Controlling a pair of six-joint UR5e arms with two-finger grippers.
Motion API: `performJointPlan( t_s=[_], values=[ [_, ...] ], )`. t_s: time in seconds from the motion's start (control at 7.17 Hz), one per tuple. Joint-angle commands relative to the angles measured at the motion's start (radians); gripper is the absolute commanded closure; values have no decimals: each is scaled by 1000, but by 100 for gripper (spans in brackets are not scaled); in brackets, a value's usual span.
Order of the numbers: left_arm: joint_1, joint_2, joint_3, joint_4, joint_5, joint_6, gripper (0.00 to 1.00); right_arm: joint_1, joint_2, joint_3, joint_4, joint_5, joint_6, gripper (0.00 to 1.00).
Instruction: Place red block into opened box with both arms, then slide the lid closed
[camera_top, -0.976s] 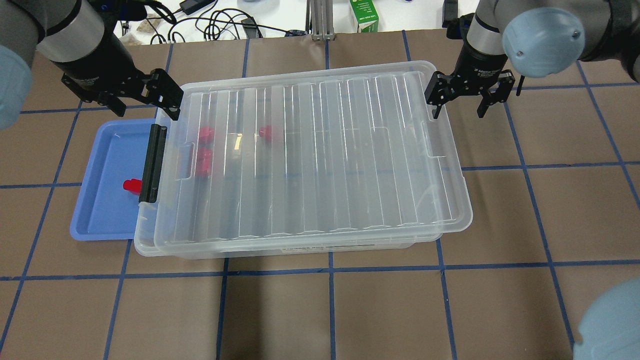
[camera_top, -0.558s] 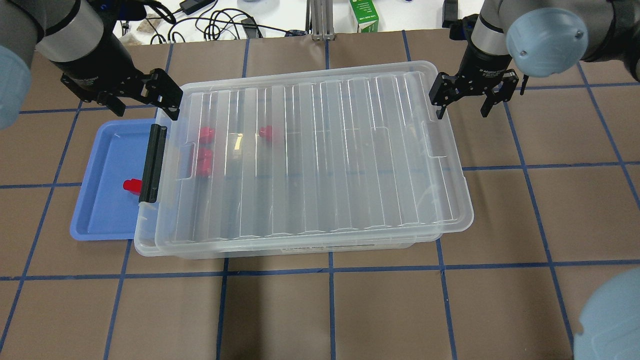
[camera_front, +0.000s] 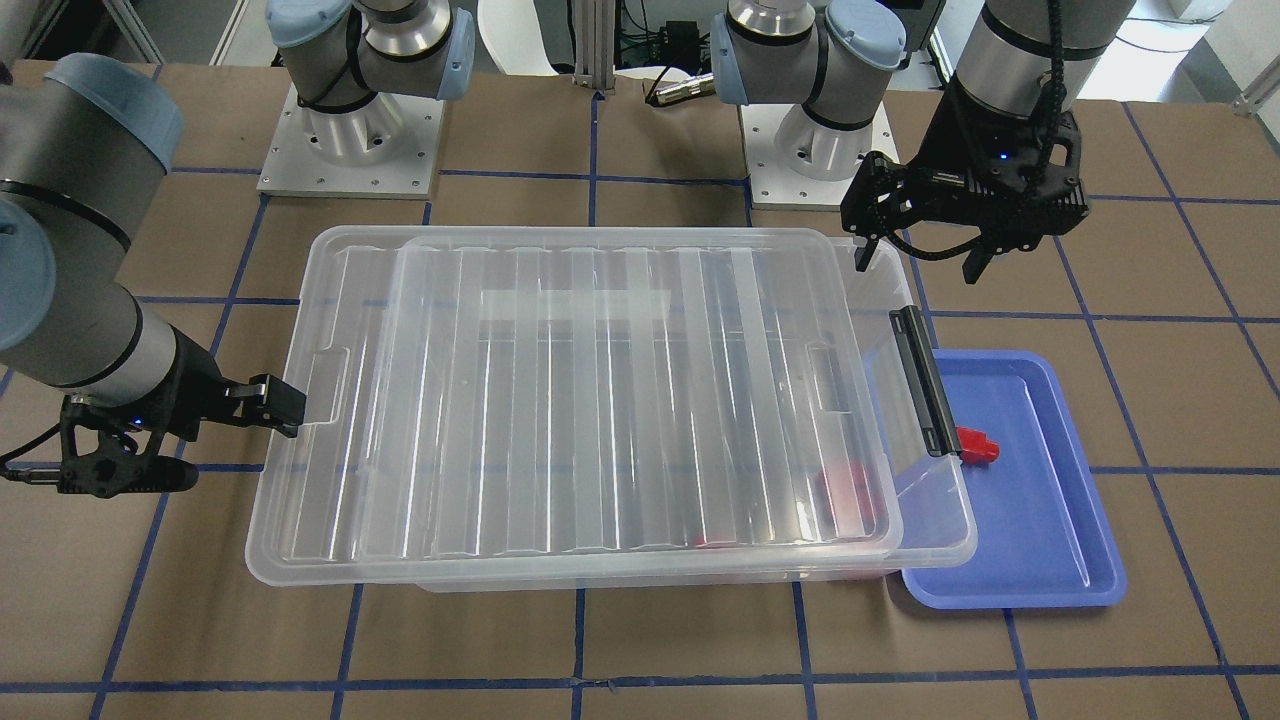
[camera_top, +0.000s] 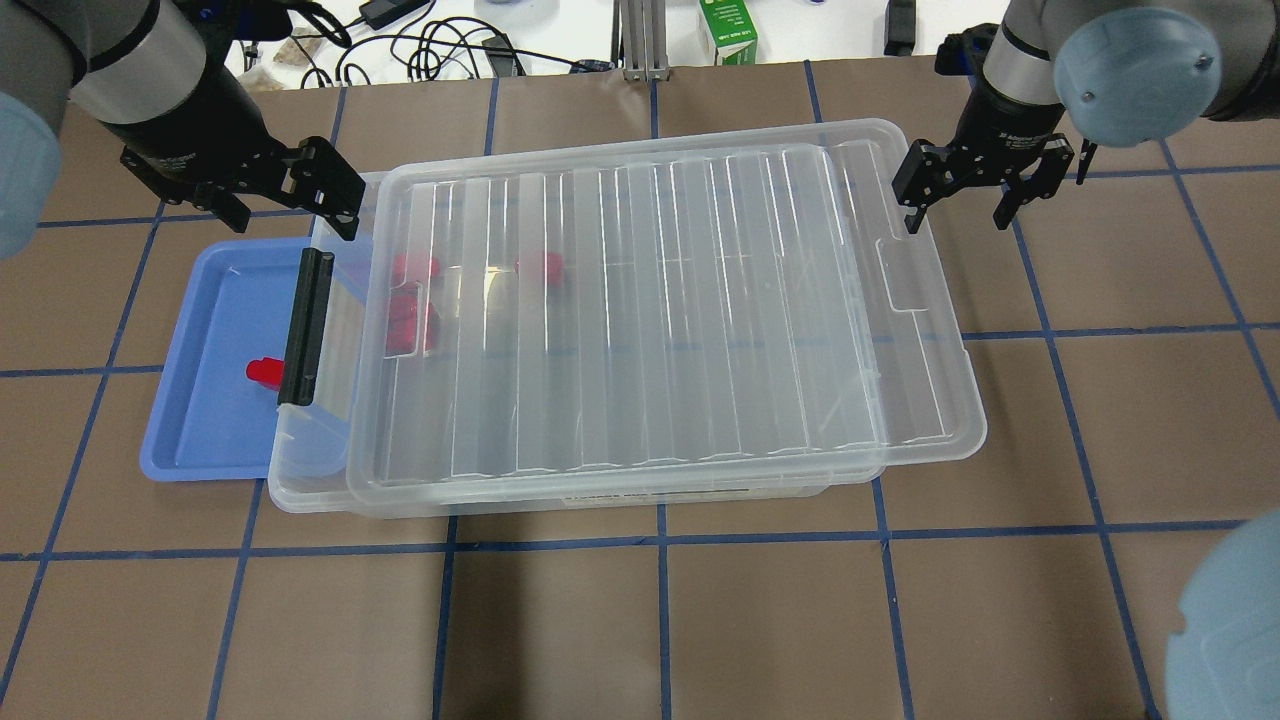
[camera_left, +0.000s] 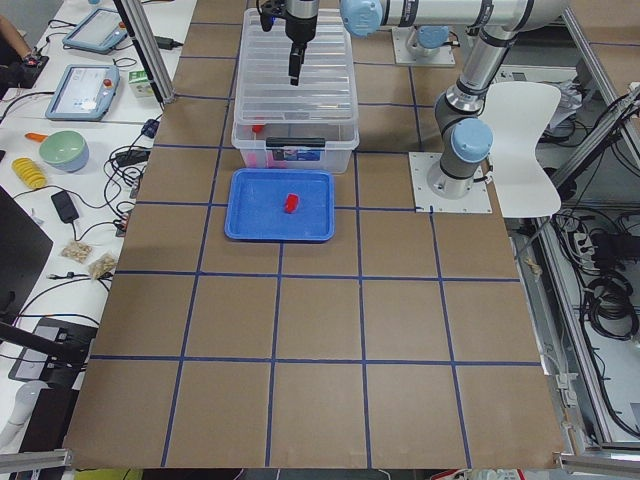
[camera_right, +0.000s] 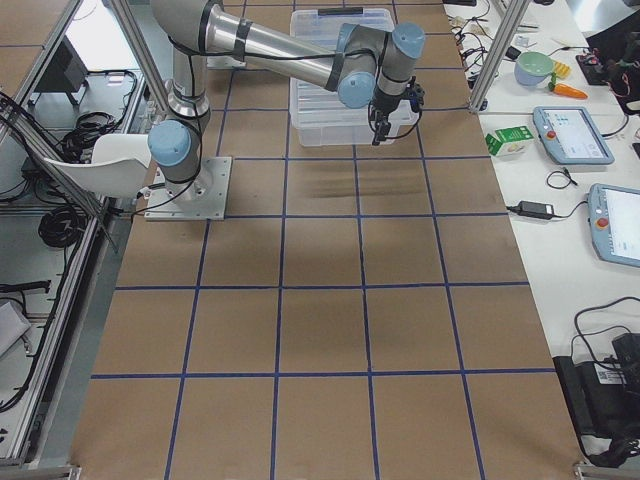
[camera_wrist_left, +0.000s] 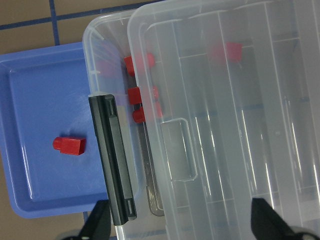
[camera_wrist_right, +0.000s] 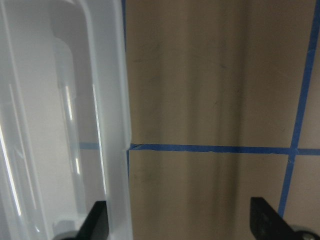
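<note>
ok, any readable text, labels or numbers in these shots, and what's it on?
Nothing is sharp enough to quote.
Green carton: white print, too small to read.
Right gripper: white lettering on its body, blurred.
Left gripper: white lettering on its body, blurred.
Label strip on the near wall of the box: too small to read.

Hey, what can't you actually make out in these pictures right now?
- Red blocks inside the box: overhead and front views, blurred by the ribbed lid; exact count unclear.
- Right gripper: overhead view, whether it touches the lid's edge is unclear.
- Side views: contact at the lid is too small to judge.
</note>
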Motion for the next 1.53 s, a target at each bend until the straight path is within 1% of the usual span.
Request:
performJointPlan(
  t_s=[0.0,0.56,1.39],
  values=[
    [0,0,0,0,0,0,0,-37,-1,0,1,-2,-28,0],
    [0,0,0,0,0,0,0,-109,-1,-2,1,-4,-129,0],
    [0,-1,0,0,-1,-1,0,-189,-1,-2,1,-7,-222,0]
  ],
)
